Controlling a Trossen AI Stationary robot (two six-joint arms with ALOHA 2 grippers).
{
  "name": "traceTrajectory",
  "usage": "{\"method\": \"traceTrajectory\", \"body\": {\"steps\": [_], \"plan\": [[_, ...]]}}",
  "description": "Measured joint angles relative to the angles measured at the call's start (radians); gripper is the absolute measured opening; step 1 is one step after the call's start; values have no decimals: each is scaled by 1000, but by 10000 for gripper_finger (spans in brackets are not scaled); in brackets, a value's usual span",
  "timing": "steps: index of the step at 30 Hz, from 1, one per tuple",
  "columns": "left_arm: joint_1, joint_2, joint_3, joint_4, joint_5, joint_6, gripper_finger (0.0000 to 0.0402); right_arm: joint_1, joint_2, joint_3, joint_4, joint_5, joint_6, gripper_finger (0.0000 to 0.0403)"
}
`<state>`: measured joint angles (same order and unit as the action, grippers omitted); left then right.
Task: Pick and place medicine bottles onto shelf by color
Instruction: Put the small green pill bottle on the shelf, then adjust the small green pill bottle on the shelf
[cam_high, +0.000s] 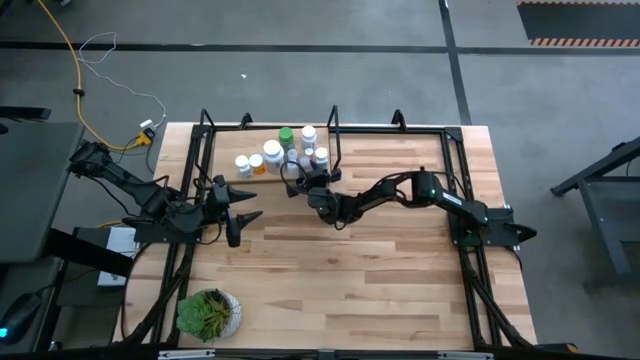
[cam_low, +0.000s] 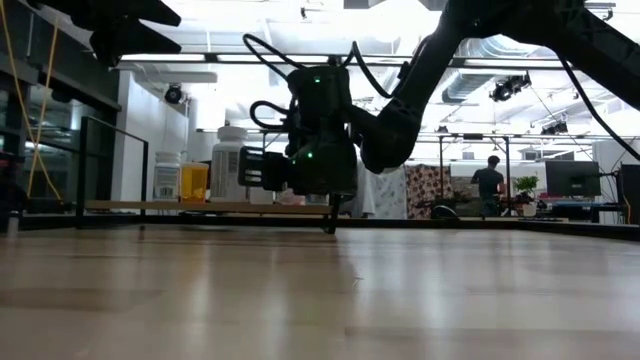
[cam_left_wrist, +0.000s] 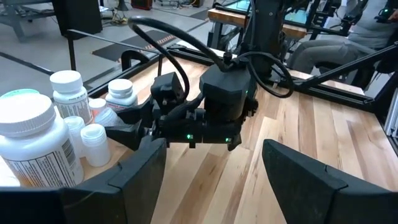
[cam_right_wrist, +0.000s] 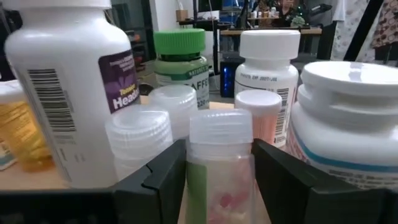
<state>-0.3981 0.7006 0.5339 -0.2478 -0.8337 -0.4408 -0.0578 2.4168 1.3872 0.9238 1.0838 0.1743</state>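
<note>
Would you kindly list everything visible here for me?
medicine bottles: about nine, mostly white, one green-capped, one orange, clustered on the shelf
shelf: one, light wood with black rods, at the table's far edge
plant: one, green, potted, table corner on the left arm's side
table: one, light wood
people: at least two, one in a dark top in the room background, one in grey seated near the table
left gripper: open, empty, above the table near the shelf
right gripper: at the bottle cluster

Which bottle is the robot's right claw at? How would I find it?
Look at the shelf at the table's back edge, where the bottles crowd together. The right gripper reaches into that crowd, and the bottle stands between its two dark fingers. It is small and see-through with a clear cap, unlike the green-capped bottle and the big white ones behind it.
</note>
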Motion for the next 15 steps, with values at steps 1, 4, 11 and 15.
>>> {"method": "traceTrajectory", "body": {"steps": [1, 4, 11, 15], "plan": [[0, 0, 0, 0, 0, 0, 257, 0, 0, 0, 0, -1, -5, 172], [0, 0, 0, 0, 0, 0, 257, 0, 0, 0, 1, -1, -10, 173], [0, 0, 0, 0, 0, 0, 257, 5, 0, 0, 22, -20, -26, 174], [0, 0, 0, 0, 0, 0, 257, 6, 0, 0, 22, -22, -25, 174]]}}
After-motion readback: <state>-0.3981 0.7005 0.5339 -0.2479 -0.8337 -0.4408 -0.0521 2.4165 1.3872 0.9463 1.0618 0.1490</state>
